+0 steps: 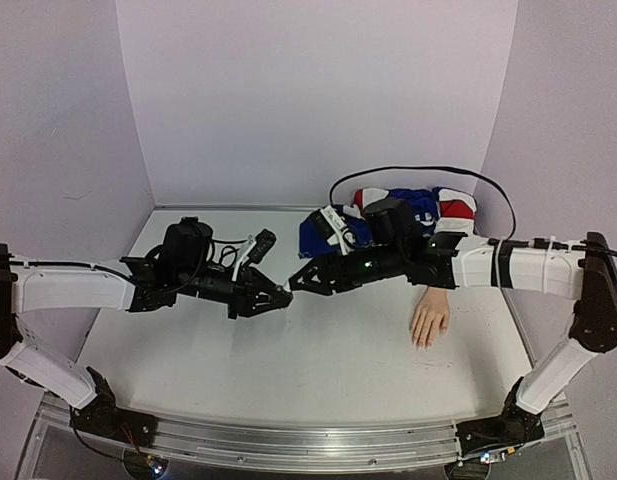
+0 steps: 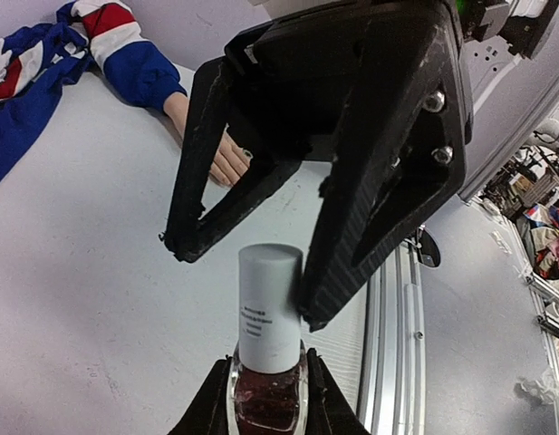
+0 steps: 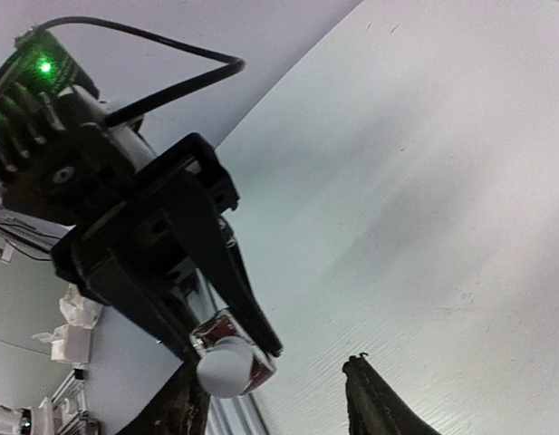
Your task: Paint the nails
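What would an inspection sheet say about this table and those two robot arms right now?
Surface: white table, no spills seen.
Job's things: nail-polish bottle with white cap, held above the table; mannequin hand lying flat at the right; nails too small to judge.
Clutter: bunched blue, red and white garment behind the hand.
Grippers: left claw shut on the bottle; right claw open around its cap.
Cables: black cable looping over the right arm.
Surroundings: pale lilac walls, metal rail at the near edge.
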`<state>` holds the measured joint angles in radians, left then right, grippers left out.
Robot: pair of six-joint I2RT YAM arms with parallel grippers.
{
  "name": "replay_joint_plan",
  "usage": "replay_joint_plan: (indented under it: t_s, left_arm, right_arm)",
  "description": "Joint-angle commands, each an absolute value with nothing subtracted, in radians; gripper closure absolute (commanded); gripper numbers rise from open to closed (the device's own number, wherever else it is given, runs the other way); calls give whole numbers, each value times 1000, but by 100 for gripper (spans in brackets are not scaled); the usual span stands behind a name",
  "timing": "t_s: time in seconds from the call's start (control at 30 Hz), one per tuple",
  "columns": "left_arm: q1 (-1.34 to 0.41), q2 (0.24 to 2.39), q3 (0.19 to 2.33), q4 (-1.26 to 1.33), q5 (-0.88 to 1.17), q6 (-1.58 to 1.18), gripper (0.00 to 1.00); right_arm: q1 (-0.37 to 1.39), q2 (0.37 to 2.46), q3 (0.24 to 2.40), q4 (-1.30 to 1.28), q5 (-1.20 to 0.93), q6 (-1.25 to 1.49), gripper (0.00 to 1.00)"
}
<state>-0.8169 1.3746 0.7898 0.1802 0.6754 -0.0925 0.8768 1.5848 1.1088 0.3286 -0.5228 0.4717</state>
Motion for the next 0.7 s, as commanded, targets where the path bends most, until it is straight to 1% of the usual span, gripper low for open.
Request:
replay_joint_plan:
  t_s: [0.0,0.1,0.2,0.37,0.53,0.6,0.67]
  left_arm:
    - [-818,1322,795,220,579,-59,100]
    - [-820,1324,795,219,548,-60,100]
    - [-822,1323,795,218,518,-64,100]
    - [-830,1313,787,218,454,-70,100]
    - [-836,1306,787,218,430,-74,100]
    - [-837,1304,786,218,425,-74,100]
    - [-839,1300,784,218,420,-74,100]
  right_arm:
    - [875,1611,1175,353,-461,558,37]
    - [885,1607,1188,371,-452,567,30]
    - [889,1613,1209,377,-441,583,29]
    - [898,1643,1238,383,-442,612,44]
    - [915,1682,1271,388,-442,615,50]
    - [918,1690,1279,394,-439,615,55]
    - [920,1695,1281,403,-439,617,63]
